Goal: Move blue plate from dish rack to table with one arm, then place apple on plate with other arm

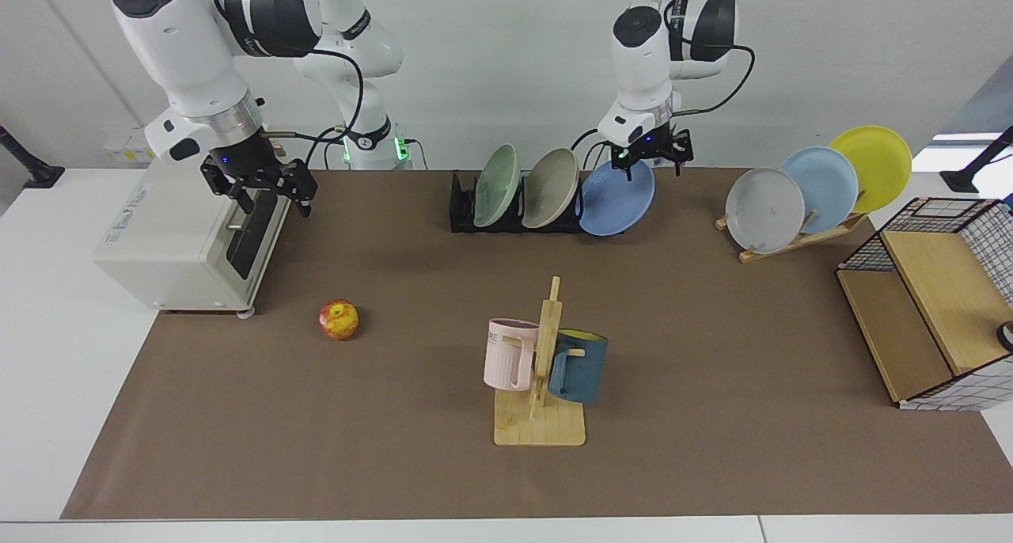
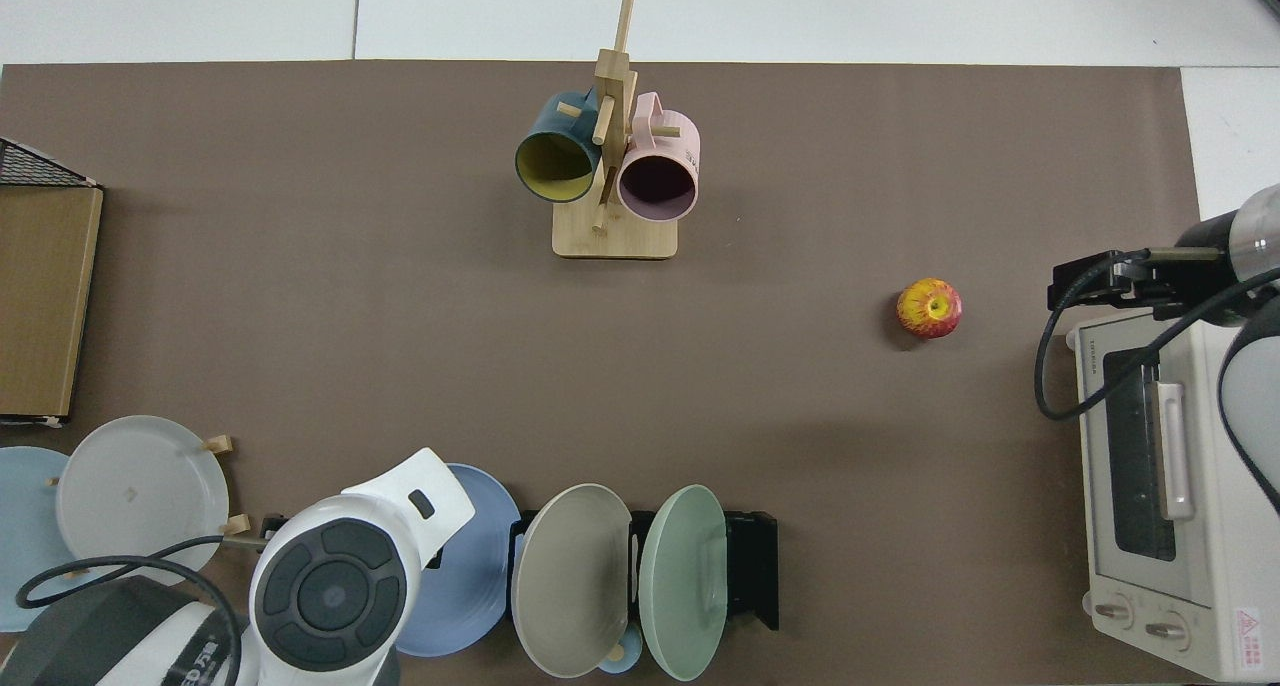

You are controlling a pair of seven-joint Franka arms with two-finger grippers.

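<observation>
While my left pincer [image 1: 650, 157] hangs at the upper rim of the blue plate [image 1: 616, 199], the facing view shows its fingers spread wide, pointing down; whether they touch the rim I cannot say for sure. From above, that same pincer is hidden under my own white wrist, which also covers the plate's 9 o'clock half, so only the facing view tells its state.

That plate leans in the end slot of the dish rack [image 1: 461, 204], at 12 o'clock on the bench [image 1: 712, 464], beside a tan plate [image 1: 550, 188] and a green plate [image 1: 497, 186]. My left arm drops steeply from its high elbow.

My right arm waits: its right pincer [image 1: 267, 194] hangs open at 10 o'clock, in front of the toaster oven [image 1: 170, 238]. The apple [image 1: 339, 320] lies on the mat at 8 o'clock, well apart from everything.

Open mat stretches between the rack and the mug tree [image 1: 540, 369] in the middle. At 2 o'clock stands the wooden stand [image 1: 795, 238] with three more plates.
</observation>
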